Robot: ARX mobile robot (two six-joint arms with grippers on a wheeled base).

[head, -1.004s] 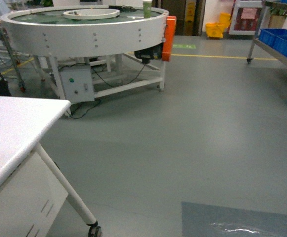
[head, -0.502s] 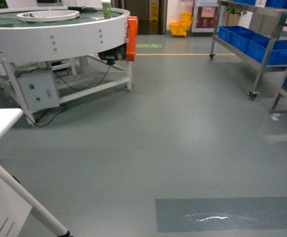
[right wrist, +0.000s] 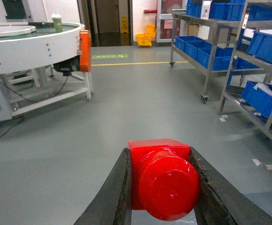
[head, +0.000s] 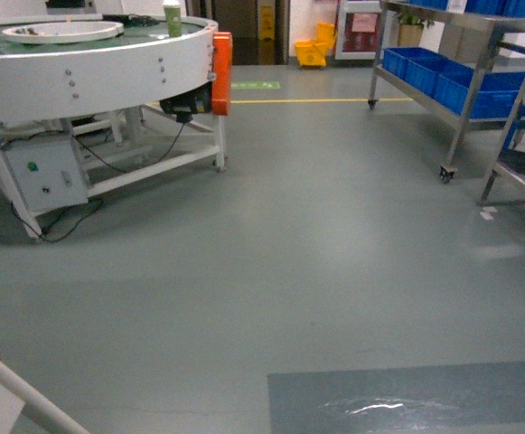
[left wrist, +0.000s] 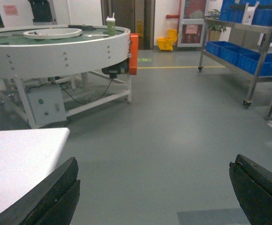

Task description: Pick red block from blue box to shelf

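In the right wrist view the red block (right wrist: 166, 180) sits between the two dark fingers of my right gripper (right wrist: 159, 155), its round stud facing the camera; the gripper is shut on it above the grey floor. The shelf (right wrist: 209, 55) of stainless steel stands ahead on the right, holding blue crates (right wrist: 206, 51). The same shelf (head: 461, 86) shows at the right of the head view. My left gripper (left wrist: 154, 164) is open and holds nothing, with floor between its fingers. The blue box is out of view. Neither gripper shows in the head view.
A round white conveyor table (head: 90, 63) with an orange end box (head: 220, 60) and a green cup (head: 171, 18) stands at left. A white table corner (left wrist: 18, 159) lies under the left gripper. A yellow mop bucket (head: 312, 52) sits far back.
The head view has swung to the right. The white table has slid almost out at the left, the round conveyor has shifted left, and the shelf has come further into view on the right.
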